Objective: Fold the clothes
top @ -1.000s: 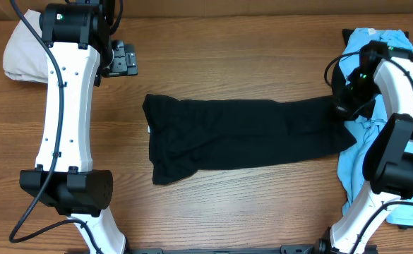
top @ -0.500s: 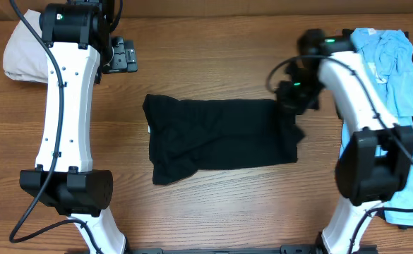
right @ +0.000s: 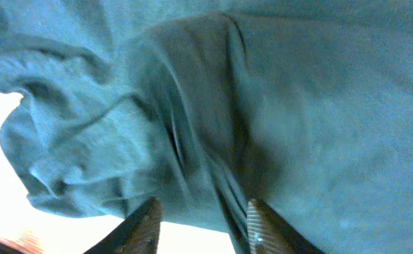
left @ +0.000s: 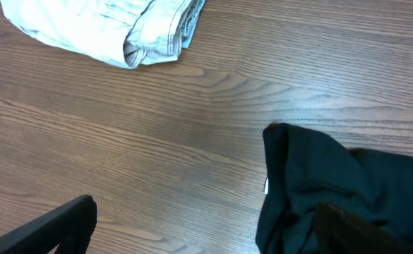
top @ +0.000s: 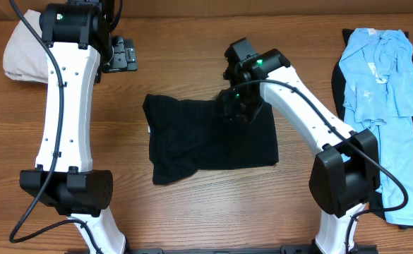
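A black garment (top: 192,137) lies on the wooden table (top: 192,204) at the middle, its right end lifted and carried leftward over itself. My right gripper (top: 238,104) hovers over its upper middle and is opening to let go of a fold of the cloth, which fills the right wrist view (right: 298,106) between the fingers (right: 202,219). My left gripper (top: 121,56) is open and empty above the table at the far left. In the left wrist view, its fingers (left: 206,233) straddle bare wood, with the garment's left corner (left: 347,183) beside the right finger.
A folded pale garment (top: 19,53) lies at the far left corner and also shows in the left wrist view (left: 107,28). A pile of light blue clothes (top: 382,77) lies along the right edge, over something dark.
My right gripper has swung from the right edge toward the middle, pulling the garment's right end with it. The garment now looks much shorter. The left arm has not moved.
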Controlling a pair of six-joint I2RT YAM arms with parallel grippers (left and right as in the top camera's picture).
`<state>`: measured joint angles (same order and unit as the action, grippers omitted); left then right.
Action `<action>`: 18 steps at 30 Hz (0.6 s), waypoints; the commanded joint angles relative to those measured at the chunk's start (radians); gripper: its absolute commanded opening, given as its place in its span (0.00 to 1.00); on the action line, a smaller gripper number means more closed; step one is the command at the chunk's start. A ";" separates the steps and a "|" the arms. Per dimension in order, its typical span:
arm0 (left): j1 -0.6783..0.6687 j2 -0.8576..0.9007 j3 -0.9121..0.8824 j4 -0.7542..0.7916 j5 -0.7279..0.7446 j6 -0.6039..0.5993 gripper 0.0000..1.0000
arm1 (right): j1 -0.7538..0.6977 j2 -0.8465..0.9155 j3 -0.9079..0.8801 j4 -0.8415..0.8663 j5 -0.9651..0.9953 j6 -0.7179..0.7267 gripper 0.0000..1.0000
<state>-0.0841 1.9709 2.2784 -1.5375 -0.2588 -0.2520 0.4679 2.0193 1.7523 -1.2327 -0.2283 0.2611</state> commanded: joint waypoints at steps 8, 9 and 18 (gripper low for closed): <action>0.007 -0.007 0.000 -0.013 0.127 0.068 1.00 | -0.020 -0.095 0.024 -0.008 -0.047 0.021 0.51; 0.007 -0.007 -0.005 -0.018 0.153 0.073 1.00 | -0.034 -0.122 0.024 -0.011 -0.045 0.021 0.51; 0.006 -0.049 -0.021 -0.153 0.224 0.087 1.00 | -0.230 -0.380 0.024 -0.156 0.026 0.019 0.58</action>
<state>-0.0834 1.9709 2.2761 -1.6791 -0.0933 -0.2016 0.2970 1.7432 1.7523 -1.3525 -0.2501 0.2775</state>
